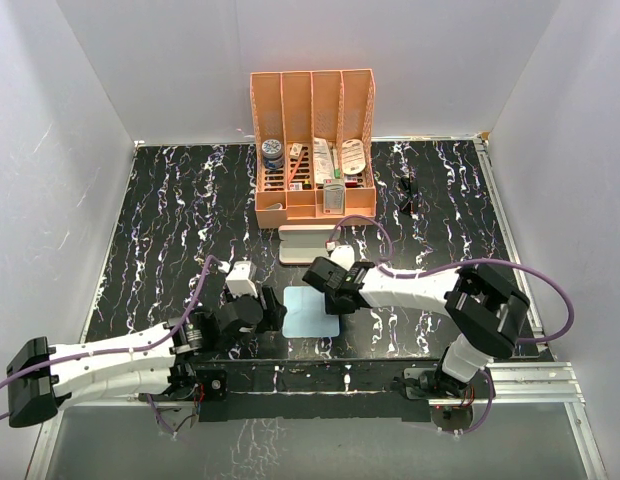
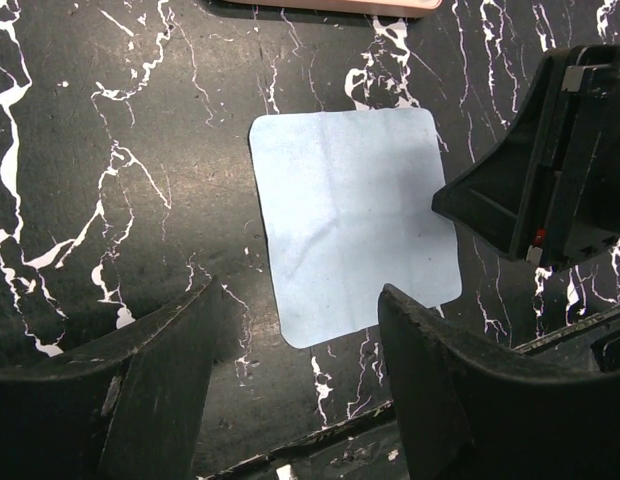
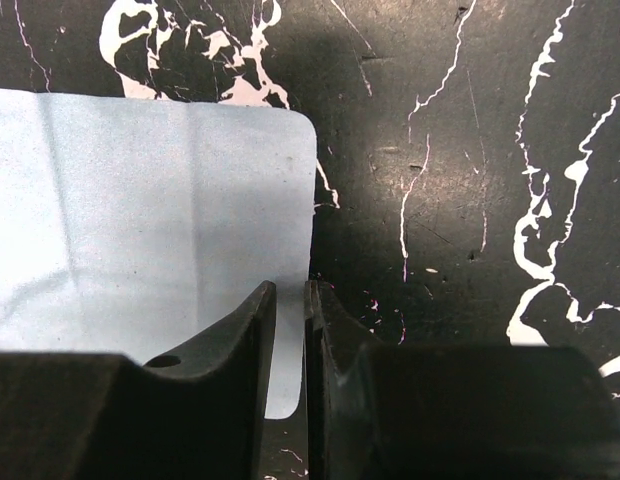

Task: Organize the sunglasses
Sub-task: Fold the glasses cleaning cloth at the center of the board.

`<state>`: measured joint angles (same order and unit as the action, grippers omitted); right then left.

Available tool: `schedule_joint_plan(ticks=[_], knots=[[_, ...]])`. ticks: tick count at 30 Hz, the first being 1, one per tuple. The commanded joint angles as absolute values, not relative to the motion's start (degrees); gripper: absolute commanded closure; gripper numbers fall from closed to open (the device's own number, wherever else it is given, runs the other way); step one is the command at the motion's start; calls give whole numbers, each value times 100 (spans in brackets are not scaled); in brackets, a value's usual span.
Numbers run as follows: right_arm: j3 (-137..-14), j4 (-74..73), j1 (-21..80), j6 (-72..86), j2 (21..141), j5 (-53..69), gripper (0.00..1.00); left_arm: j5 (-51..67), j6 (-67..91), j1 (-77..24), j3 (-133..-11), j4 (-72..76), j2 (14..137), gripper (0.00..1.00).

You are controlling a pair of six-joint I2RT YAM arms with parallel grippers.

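Apparently untouched, the sunglasses (image 1: 409,193) lie near the worktop's far right edge, right of the orange organizer (image 1: 313,140), well apart from both arms. The pink case (image 1: 306,243) sits before the organizer. Nearer, the blue cloth (image 1: 312,312) lies flat. Right gripper (image 3: 290,330) is nearly closed at the cloth's edge, though a pinch cannot be confirmed; left gripper (image 2: 295,390) is released, empty. Risk noted: dragging the cloth could bunch it.

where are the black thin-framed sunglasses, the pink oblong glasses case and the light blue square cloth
black thin-framed sunglasses (image 1: 409,193), top external view, on the dark frame
pink oblong glasses case (image 1: 305,243), top external view, middle of its top
light blue square cloth (image 2: 355,215), left wrist view, centre of the fabric
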<state>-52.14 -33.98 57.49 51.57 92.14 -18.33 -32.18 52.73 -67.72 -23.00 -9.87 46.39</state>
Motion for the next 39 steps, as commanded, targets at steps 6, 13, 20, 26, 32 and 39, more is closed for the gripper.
schedule_joint_plan(ticks=[6,13,20,26,32,39], knots=[[-5176,-3512,5877,5692,9511,-1844,86,-3322,5326,-6777,-2153,-1052,4424,37],[-5218,-3516,6008,5900,9699,-1834,86,-3322,5300,-6776,-2139,-1059,4338,37],[-5316,-3568,6095,5937,9853,-1863,86,-3356,5282,-6778,-2149,-1115,4277,37],[-5311,-3605,6130,5950,9899,-1888,90,-3340,5291,-6776,-2131,-1095,4284,37],[-5274,-3592,6135,5979,9853,-1901,95,-3301,5282,-6777,-2135,-1014,4354,37],[-5270,-3672,6135,6020,9655,-1966,100,-3276,5291,-6777,-2145,-1028,4379,36]])
